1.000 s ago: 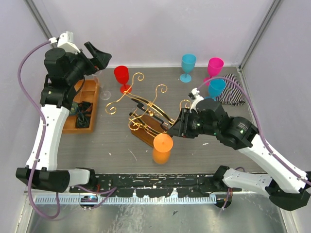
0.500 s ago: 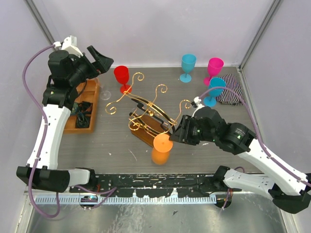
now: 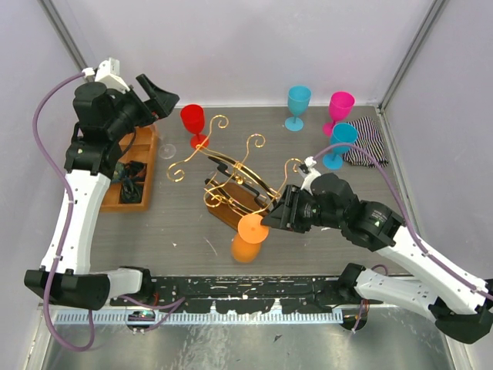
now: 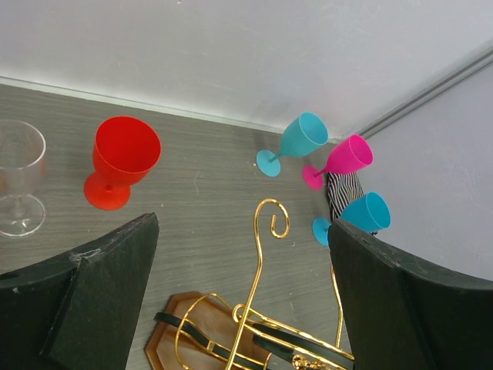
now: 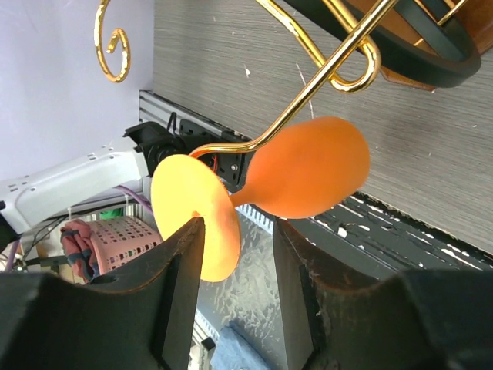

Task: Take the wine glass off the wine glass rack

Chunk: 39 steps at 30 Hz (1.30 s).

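Observation:
The orange wine glass [image 3: 251, 231] hangs upside down by its foot from a curled arm of the gold wire wine glass rack [image 3: 231, 171], at the rack's near end, over its dark wooden base. In the right wrist view its bowl [image 5: 308, 177] sits below the gold hook [image 5: 339, 54]. My right gripper [image 3: 267, 220] is partly open. Its fingers straddle the glass's foot, with the left finger [image 5: 173, 285] against the disc and a gap to the other. My left gripper [image 3: 163, 94] is wide open and empty, held high at the back left, looking down on the rack [image 4: 258, 308].
A red glass [image 3: 192, 119] and a clear glass [image 3: 168, 148] stand behind the rack on the left. Two blue glasses [image 3: 298, 100] [image 3: 343, 139], a pink glass [image 3: 340, 104] and a striped cloth [image 3: 368, 151] are at the back right. An orange compartment tray [image 3: 132, 171] lies on the left.
My right gripper has moved towards the near edge. The orange glass has shifted left along the rack's arm. The left arm has barely moved.

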Available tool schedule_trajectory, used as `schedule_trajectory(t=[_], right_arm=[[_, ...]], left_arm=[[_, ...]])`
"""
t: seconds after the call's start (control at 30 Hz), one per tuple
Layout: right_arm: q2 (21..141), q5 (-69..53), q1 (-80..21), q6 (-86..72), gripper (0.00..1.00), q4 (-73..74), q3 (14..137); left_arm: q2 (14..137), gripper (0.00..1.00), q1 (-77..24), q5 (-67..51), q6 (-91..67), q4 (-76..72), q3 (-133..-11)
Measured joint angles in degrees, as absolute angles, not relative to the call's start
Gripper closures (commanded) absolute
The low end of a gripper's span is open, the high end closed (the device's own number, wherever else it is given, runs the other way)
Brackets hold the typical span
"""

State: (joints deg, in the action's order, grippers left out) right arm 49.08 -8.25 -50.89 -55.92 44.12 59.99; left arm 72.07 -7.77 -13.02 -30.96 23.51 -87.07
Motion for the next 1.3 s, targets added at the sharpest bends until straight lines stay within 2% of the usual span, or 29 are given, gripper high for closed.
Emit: schedule_trajectory(t=[0.37, 0.47, 0.6, 0.7, 1.3], right_arm=[[48.8, -10.5, -50.9, -56.0, 0.54, 41.9, 60.0], [49.4, -10.9, -50.9, -55.7, 0.66, 41.8, 60.0], [49.5, -11.0, -50.9, -55.2, 0.88, 41.8, 60.0], [49.5, -11.5, -50.9, -55.3, 0.99, 41.5, 60.0], [49.4, -14.5, -50.9, -57.3, 0.99, 34.0, 58.1]], left_arm=[[72.1, 0.02, -7.8, -13.6, -31.6, 23.5, -86.8], [72.1, 0.02, -7.8, -13.6, -31.6, 23.5, -86.8], [72.0, 0.02, -7.8, -13.6, -31.5, 23.5, -86.8], [72.0, 0.02, -7.8, -13.7, -31.5, 23.5, -86.8], [71.9, 0.02, -7.8, -14.2, -30.5, 24.4, -86.8]])
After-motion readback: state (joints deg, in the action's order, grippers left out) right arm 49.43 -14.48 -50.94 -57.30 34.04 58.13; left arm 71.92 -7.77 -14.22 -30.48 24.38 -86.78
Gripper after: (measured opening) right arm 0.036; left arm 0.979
